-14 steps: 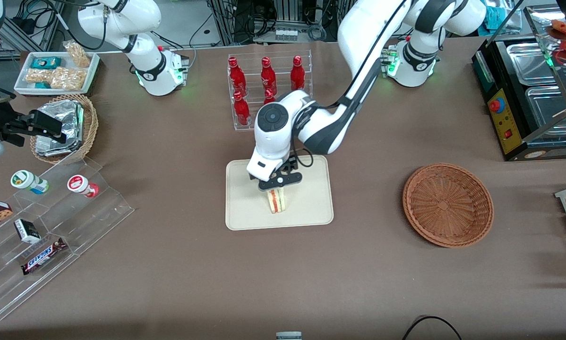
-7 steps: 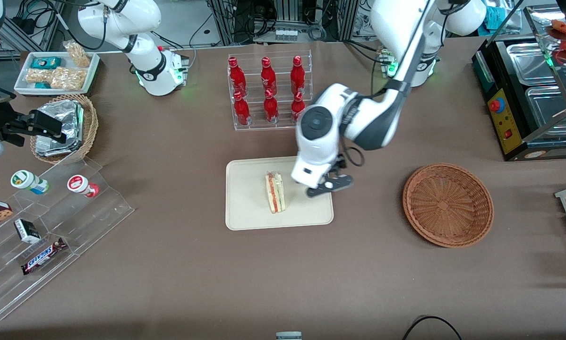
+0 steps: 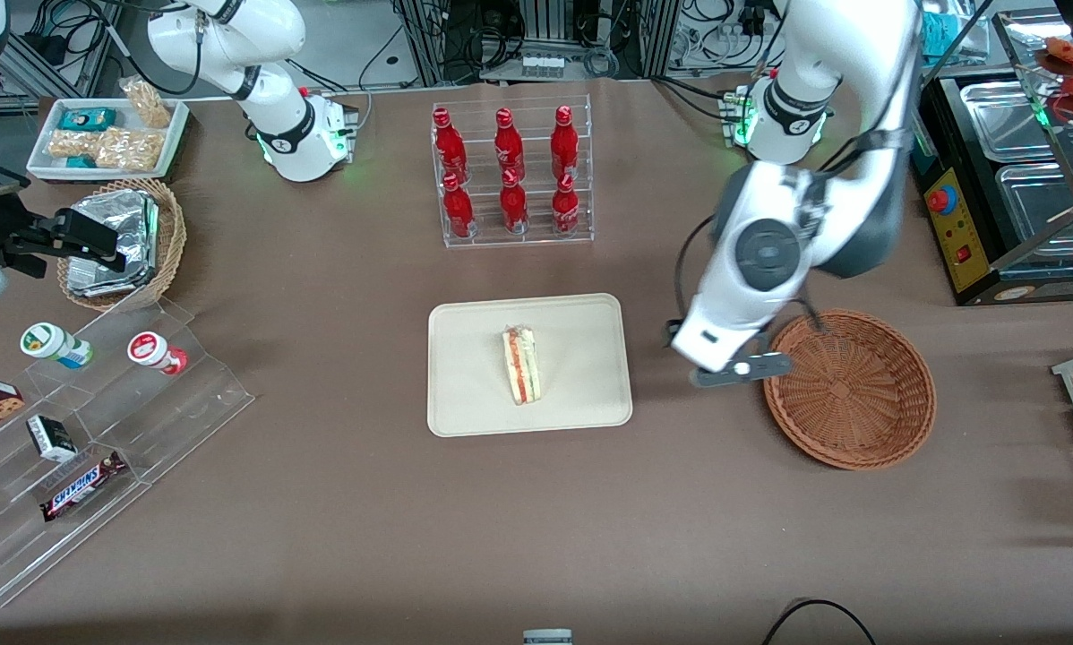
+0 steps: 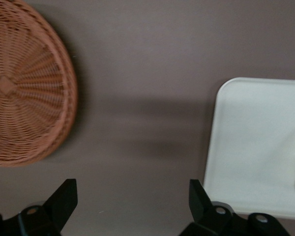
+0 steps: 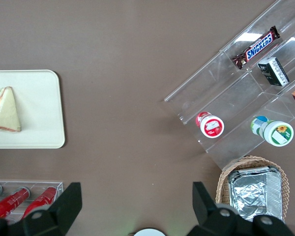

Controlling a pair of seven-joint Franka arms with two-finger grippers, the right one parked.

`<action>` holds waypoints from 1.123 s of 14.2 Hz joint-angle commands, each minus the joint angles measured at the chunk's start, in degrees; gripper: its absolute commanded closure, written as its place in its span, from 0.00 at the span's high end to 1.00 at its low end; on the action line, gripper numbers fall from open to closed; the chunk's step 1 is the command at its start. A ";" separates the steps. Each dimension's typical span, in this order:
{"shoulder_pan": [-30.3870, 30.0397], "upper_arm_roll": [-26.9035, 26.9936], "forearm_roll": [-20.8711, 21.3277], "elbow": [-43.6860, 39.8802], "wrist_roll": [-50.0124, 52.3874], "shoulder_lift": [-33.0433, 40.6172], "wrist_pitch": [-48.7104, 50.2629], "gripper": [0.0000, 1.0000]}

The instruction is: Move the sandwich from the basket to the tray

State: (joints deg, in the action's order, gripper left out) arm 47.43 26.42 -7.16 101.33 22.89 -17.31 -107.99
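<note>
The sandwich, a pale wedge with red and green filling, lies on the cream tray in the middle of the table; the right wrist view shows the sandwich on the tray too. The reddish-brown basket holds nothing and sits toward the working arm's end. My gripper hovers over bare table between tray and basket, close by the basket's rim. Its fingers stand wide open with nothing between them, above the brown tabletop, with the basket and the tray to either side.
A clear rack of red bottles stands farther from the front camera than the tray. Toward the parked arm's end are a tan basket of foil packets, a white snack tray and clear tiered shelves. A black appliance stands past the basket.
One second ago my gripper was at the sandwich on the tray. It lifted away and has swung toward the basket; the sandwich stays lying on the tray.
</note>
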 commanded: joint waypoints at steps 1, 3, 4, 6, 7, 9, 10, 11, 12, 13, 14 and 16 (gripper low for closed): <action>1.00 5.46 -0.14 1.68 -11.51 6.22 5.66 1.00; 0.91 7.84 1.44 0.80 -16.37 10.43 8.66 1.00; 0.83 8.46 4.67 0.53 -18.04 13.33 10.06 1.00; 0.74 8.64 9.78 -0.34 -19.29 17.91 12.79 1.00; 0.65 8.99 9.80 -1.04 -19.29 18.19 13.32 1.00; 0.48 10.05 9.80 -3.76 -18.76 17.67 15.34 1.00; 0.39 9.96 9.80 -4.12 -18.76 17.49 16.05 1.00; -3.96 8.48 9.36 -3.95 -19.11 17.23 16.14 1.00; -8.71 2.73 9.19 -4.04 -19.11 17.40 16.23 1.00; -13.02 -1.77 9.18 -4.13 -19.11 17.31 16.23 1.00; -17.24 -5.47 9.10 -4.13 -19.11 17.31 16.23 1.00; -25.93 -14.16 9.10 -4.13 -19.11 17.66 16.23 1.00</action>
State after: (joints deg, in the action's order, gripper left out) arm 29.28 19.71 1.75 98.20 4.30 0.44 -92.96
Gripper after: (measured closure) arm 0.000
